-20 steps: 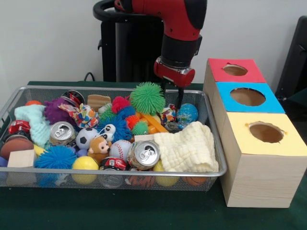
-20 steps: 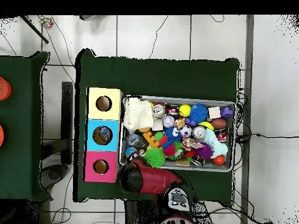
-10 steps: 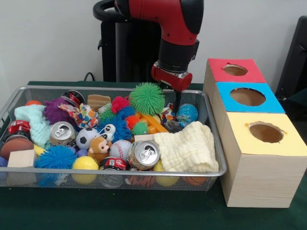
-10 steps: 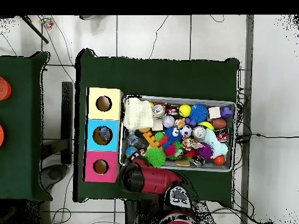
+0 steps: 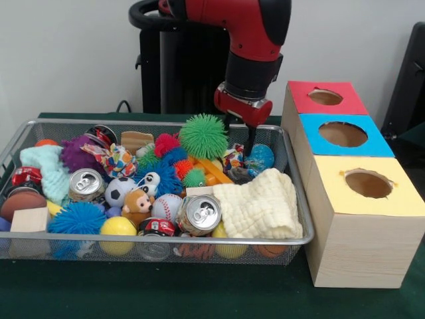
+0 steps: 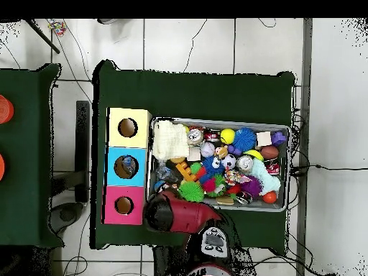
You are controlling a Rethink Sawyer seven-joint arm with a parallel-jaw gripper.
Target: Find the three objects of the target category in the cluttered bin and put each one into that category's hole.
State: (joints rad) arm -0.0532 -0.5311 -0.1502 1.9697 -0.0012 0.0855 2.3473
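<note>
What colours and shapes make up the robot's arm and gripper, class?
The arm is a thick, rounded red shell with black joint sections. A black cylindrical wrist ends in a red collar. Below it hangs the small dark gripper with thin black fingers. A black cable and white markings show.

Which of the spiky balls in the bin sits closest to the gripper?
The big green spiky ball, at the bin's back just beside the gripper. The blue one by the front wall and the purple one lie far across the bin.

arm [image 6: 183, 215] overhangs bin [image 6: 287, 162] corner
</note>
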